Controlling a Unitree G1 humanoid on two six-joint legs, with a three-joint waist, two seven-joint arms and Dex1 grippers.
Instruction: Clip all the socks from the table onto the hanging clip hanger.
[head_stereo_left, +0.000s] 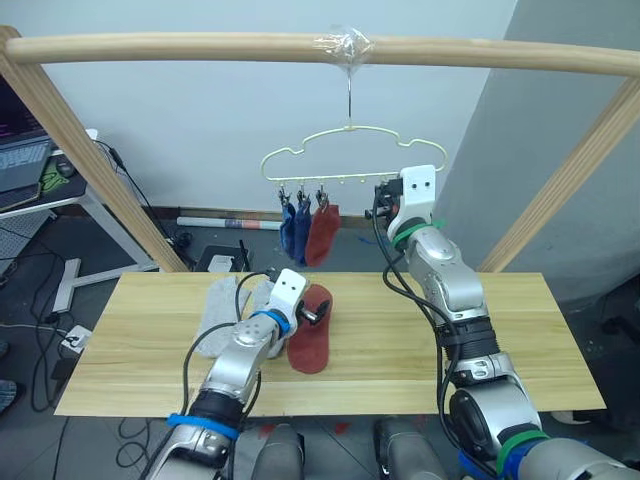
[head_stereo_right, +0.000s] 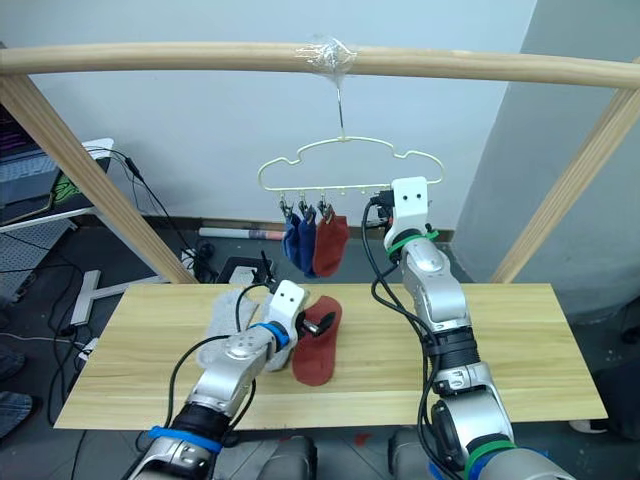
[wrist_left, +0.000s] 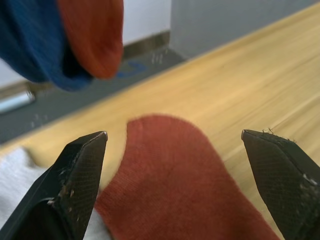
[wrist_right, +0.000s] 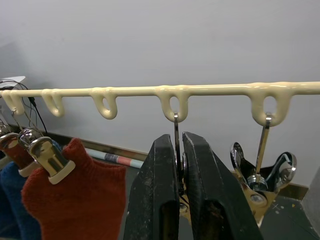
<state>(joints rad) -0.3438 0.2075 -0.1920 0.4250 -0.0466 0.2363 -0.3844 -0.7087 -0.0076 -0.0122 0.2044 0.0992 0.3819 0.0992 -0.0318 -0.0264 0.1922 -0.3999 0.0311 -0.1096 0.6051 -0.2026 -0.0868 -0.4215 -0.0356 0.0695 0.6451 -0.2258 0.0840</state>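
The cream clip hanger hangs by its hook from the wooden pole. Two blue socks and one rust red sock are clipped at its left end. My right gripper is raised to the hanger bar and shut on the wire of a metal clip; another empty clip hangs beside it. A second red sock lies on the table. My left gripper is open just above this sock's toe end. Light grey socks lie to its left.
The thick wooden pole frame spans the scene, with slanted legs at both table ends. The right half of the tabletop is bare. A desk with a laptop stands back left, and cables lie on the floor.
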